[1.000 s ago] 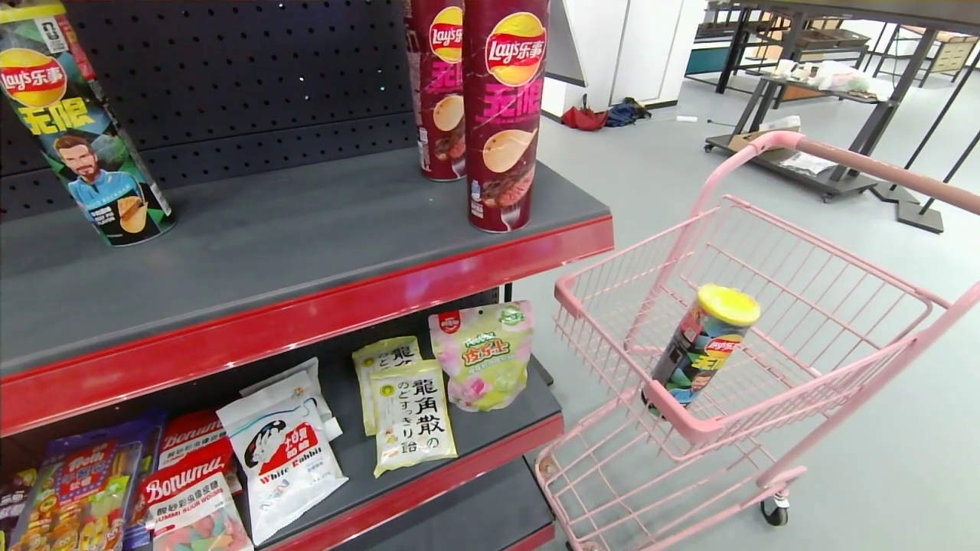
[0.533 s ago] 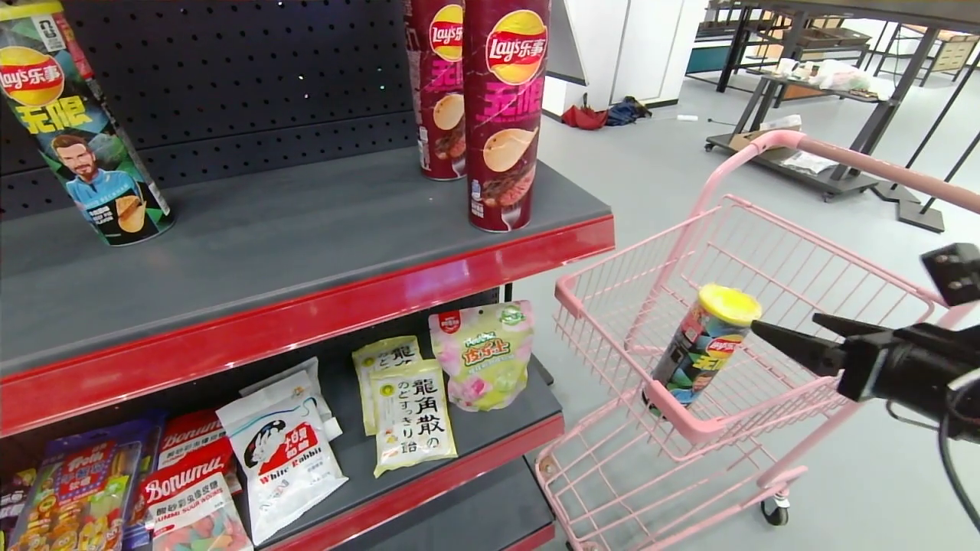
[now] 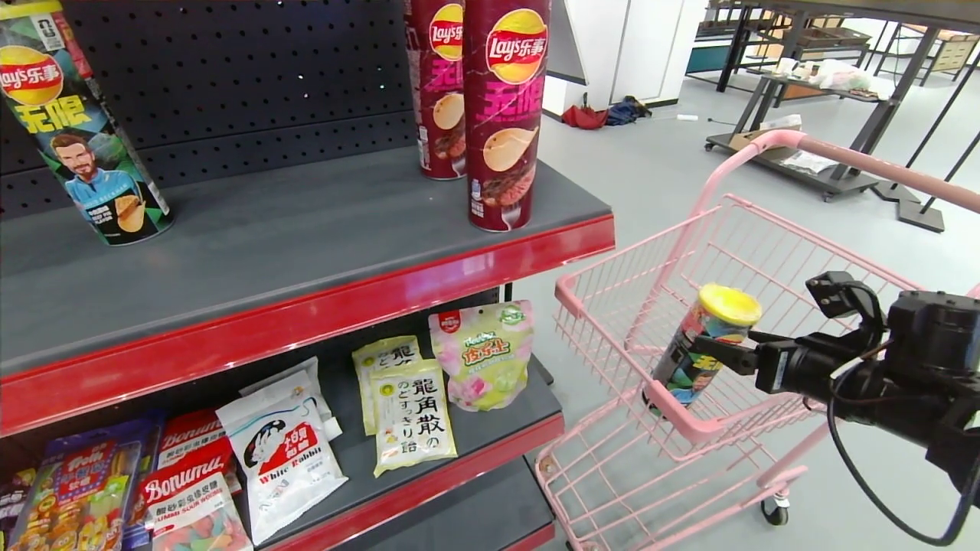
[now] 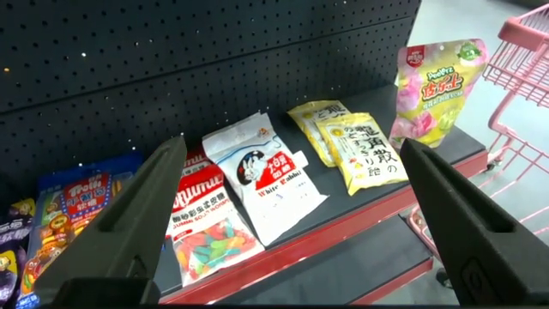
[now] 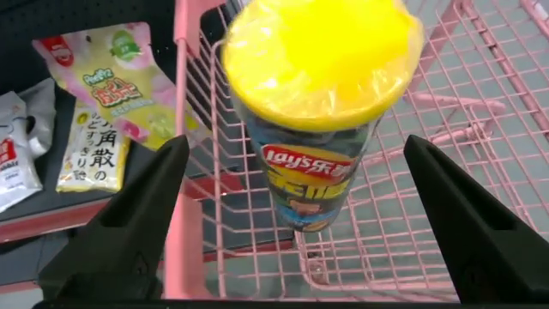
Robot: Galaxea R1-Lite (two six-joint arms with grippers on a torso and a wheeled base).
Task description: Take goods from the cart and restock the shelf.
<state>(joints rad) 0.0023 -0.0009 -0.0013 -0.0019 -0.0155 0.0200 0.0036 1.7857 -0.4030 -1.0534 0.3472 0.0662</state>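
Chip can [image 3: 700, 352] – yellow lid, dark printed body. It is inside the basket of the pink cart [image 3: 693, 427], leaning, with its base low against the near rim and its lid tipped up and to the right.

Right end effector [image 3: 720, 344] – released, fingers spread wide. It is level with the upper part of the can and comes in from the right. In the right wrist view one finger [image 5: 129, 232] lies on each side of the can [image 5: 317, 129], with a gap showing at both sides.

Left end effector [image 4: 292, 150] – released, jaws wide apart, in front of the lower shelf [image 4: 343, 219].

Upper shelf [image 3: 306, 229] – grey deck with a red front edge.
- Two maroon chip cans: one upright near the right front edge [image 3: 505, 115], the other just behind it [image 3: 440, 92].
- One green chip can [image 3: 76, 130] at the far left, against the pegboard back.

Lower shelf, left to right:
- red sweet packets [image 3: 191, 478];
- a white candy bag [image 3: 283, 451];
- two yellow lozenge pouches [image 3: 409, 417], one overlapping the other;
- a pink-and-green pouch [image 3: 482, 356] propped at the right end, nearest the cart.
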